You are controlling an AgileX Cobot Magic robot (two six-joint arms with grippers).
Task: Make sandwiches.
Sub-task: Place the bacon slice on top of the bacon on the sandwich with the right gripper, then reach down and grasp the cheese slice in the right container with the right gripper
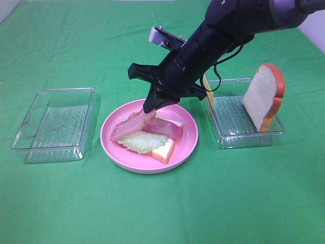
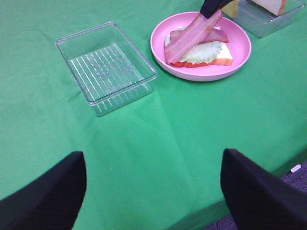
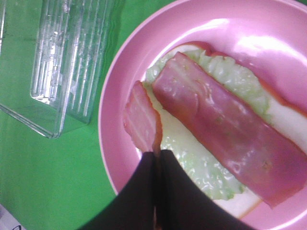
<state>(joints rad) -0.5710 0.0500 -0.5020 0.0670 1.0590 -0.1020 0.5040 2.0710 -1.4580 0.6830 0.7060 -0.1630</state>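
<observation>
Exterior high view, going from the left: the left tray [image 1: 53, 124], clear plastic, sits on the green cloth [image 1: 162, 208], near the pink plate [image 1: 189, 137] at centre frame but not touching it. I see my left gripper [image 2: 152, 158] only in its own wrist camera. Its fingers are spread wide with nothing between them, and there is open cloth all round.

On the plate lies a bread slice [image 1: 165, 150], white with an orange-brown crust. It sits under pale green lettuce [image 1: 142, 142] and a flat bacon strip [image 1: 165, 128].

My right gripper [image 1: 151, 105] is pinched tight on the upper end of the held bacon strip [image 1: 131, 126], which is pink-red with paler streaks. Its long axis slants down toward the lower left, and the low end is over the plate's left side. I cannot tell whether that end touches.

Further right, near the plate, the right tray [image 1: 228, 129] holds an upright bread slice [image 1: 261, 96] standing on edge at its right end.
</observation>
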